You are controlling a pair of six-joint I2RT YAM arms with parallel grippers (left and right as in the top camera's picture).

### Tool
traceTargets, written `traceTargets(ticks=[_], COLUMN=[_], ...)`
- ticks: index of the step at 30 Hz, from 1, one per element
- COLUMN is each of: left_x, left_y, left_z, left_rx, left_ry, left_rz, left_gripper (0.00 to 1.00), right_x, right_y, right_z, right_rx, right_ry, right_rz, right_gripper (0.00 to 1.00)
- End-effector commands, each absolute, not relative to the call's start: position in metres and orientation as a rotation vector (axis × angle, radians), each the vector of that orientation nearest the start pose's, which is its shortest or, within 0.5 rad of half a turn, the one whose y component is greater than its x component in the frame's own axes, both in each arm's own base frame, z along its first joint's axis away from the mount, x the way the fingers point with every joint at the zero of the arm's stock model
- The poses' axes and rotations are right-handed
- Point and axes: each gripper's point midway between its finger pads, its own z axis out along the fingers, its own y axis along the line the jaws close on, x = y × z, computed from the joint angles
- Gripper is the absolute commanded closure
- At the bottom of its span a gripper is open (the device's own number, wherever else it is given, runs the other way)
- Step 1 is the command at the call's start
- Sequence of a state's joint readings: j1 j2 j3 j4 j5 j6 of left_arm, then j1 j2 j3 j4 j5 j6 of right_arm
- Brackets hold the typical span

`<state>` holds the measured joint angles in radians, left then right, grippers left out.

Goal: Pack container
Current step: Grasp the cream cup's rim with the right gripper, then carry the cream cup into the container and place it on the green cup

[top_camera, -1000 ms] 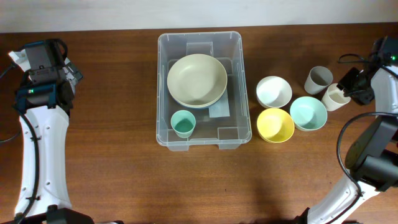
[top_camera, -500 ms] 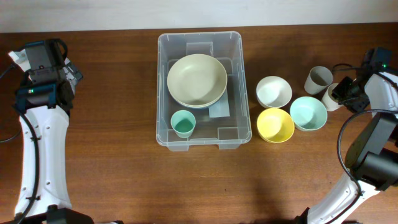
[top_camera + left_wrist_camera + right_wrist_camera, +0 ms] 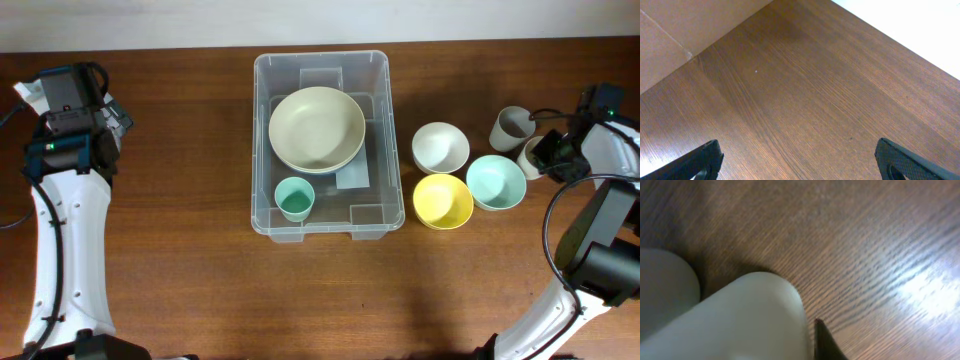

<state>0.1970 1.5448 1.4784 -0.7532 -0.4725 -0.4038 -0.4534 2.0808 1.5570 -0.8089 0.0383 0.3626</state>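
Note:
The container (image 3: 263, 140), a clear tub, stands mid-table and holds a large beige bowl (image 3: 316, 129) and a small green cup (image 3: 294, 199). My right gripper (image 3: 553, 156) is at the cream cup (image 3: 526, 160), at the far right. In the right wrist view the cream cup (image 3: 740, 325) fills the lower left, with one dark finger (image 3: 826, 342) against its side; the other finger is hidden. My left gripper is open over bare wood (image 3: 800, 160), far left of the container, holding nothing.
To the right of the container are a white bowl (image 3: 440, 147), a yellow bowl (image 3: 442, 200), a mint bowl (image 3: 495, 182) and a grey cup (image 3: 511, 126), which also shows in the right wrist view (image 3: 665, 290). Brown cardboard (image 3: 685, 30) lies beyond the left gripper.
My right gripper has moved left and slightly down onto the cream cup, which has shifted a little left. The left arm has not moved.

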Motion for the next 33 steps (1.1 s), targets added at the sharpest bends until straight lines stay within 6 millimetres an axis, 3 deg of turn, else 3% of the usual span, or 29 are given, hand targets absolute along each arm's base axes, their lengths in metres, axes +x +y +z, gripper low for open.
traceTargets(ticks=[1,8,13,17,22,25,28,33], left_x=[0.392,0.392,0.392,0.392,0.392,0.392,0.392,0.392], left_y=[0.162,0.162,0.162,0.162,0.162,0.162,0.162,0.162], left_z=[0.261,0.261,0.261,0.261,0.261,0.261,0.261,0.261], left_rx=[-0.894,-0.894,-0.894,-0.894,-0.894,-0.894,-0.894,-0.894], left_ry=[2.129,2.129,2.129,2.129,2.129,2.129,2.129,2.129], left_rz=[0.479,0.478,0.478,0.479,0.478,0.479,0.478,0.478], left_gripper=[0.01,0.0,0.01,0.0,0.01,0.01,0.01,0.01], right_x=[0.398,0.374,0.354,0.363,0.392,0.403,0.413,0.417], right_y=[-0.206,-0.224,-0.236,-0.221,-0.166,-0.124,-0.065,0.035], right_z=[0.033,0.049,0.086,0.119,0.17,0.193,0.211,0.221], right_rx=[1.19,1.287,1.33,1.179,0.859,0.665,0.425,0.084], right_ry=[2.651,2.651,2.623,2.605,2.566,2.573,2.587,2.608], right_rz=[-0.065,-0.071,-0.077,0.028,0.266,0.289,0.31,0.332], right_gripper=[0.96,0.96,0.96,0.96,0.96,0.96,0.96,0.96])
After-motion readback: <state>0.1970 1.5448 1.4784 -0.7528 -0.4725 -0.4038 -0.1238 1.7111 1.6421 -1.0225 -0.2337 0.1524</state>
